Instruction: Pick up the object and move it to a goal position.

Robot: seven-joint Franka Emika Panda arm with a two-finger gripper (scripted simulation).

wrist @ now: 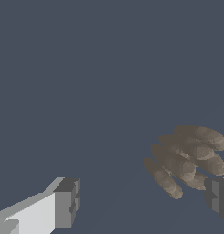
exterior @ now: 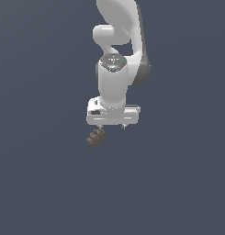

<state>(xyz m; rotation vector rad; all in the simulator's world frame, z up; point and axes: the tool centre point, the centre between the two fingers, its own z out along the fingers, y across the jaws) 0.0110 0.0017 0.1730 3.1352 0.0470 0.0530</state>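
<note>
hanging wide open, the claw (exterior: 112, 125) has the brown lump (exterior: 95, 137) beside 1 fingertip (wrist: 217, 195).

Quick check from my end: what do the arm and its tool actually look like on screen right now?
The arm is glossy white with rounded, bulbous links and dark grey joint sections. A dark round cap on the wrist carries small red and green marks. The tool has a wide, flat white body; in the wrist view its fingers are white bars ending in blocky dark-grey pads. No cables show.

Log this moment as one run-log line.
gripper: open, jaws apart | small dark-brown knobbly ridged object: not gripped, close against one fingertip, off centre | contact: cannot tell | goal: not visible
</note>
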